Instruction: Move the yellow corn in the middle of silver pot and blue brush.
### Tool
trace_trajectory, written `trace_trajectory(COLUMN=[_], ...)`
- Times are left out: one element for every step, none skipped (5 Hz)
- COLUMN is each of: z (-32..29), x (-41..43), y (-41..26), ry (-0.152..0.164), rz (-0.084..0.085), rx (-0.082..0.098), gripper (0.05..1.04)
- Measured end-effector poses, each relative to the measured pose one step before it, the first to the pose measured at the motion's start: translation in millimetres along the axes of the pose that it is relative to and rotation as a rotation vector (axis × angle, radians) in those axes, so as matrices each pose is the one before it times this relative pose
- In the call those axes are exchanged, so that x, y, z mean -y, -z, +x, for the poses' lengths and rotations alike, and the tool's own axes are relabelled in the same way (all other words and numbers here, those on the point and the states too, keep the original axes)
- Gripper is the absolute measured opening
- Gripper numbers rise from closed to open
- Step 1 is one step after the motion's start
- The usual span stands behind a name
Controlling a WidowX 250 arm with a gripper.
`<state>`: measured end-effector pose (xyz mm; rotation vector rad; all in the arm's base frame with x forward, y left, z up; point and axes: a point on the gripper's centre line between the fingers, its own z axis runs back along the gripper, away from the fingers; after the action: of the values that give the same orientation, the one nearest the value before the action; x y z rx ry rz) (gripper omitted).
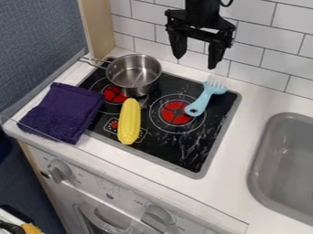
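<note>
I note: upright, lidless silver pot (pixel 134 76); plump yellow corn (pixel 129 121) lying near the pot's camera side; pale-blue brush (pixel 207 97) lying flat, right of the pot.

Shiny metal pot (pixel 134 77), rough cloth (pixel 63 112) (quite matt), sink (pixel 264 153) seemingly plastic.

fixed camera view: set high, on the stove-front (pixel 131 196) side, aimed down at a slant over the hob (pixel 186 153) toward the tiled wall (pixel 263 52). counter edge runs diagonally. range close: hob fits within frame, sink (pixel 260 157) cut by right edge.
</note>
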<state>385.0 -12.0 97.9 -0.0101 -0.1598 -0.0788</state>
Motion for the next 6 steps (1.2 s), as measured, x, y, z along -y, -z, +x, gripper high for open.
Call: trace_trajectory(z=[-5.84,-31.75,-32.61,-20.62,-3.38,-3.35], x=[-0.28,-7.14,-17.49,-10.58,-4.34,-8.88], y=[12.3,10.83,-15.16,11.35,15.24,11.42], ry=[-0.0036,-0.0362,-0.1179,-0.1438,-0.0852,-0.0634], rz=[0.001,0.0491,0.0972,0.0696,-0.0092,0.0094], rx=[-0.0354,-0.0548,0.0119,-0.0265,-0.0598,-0.0487], gripper=[1.001,1.001,1.001,1.001,1.001,1.001])
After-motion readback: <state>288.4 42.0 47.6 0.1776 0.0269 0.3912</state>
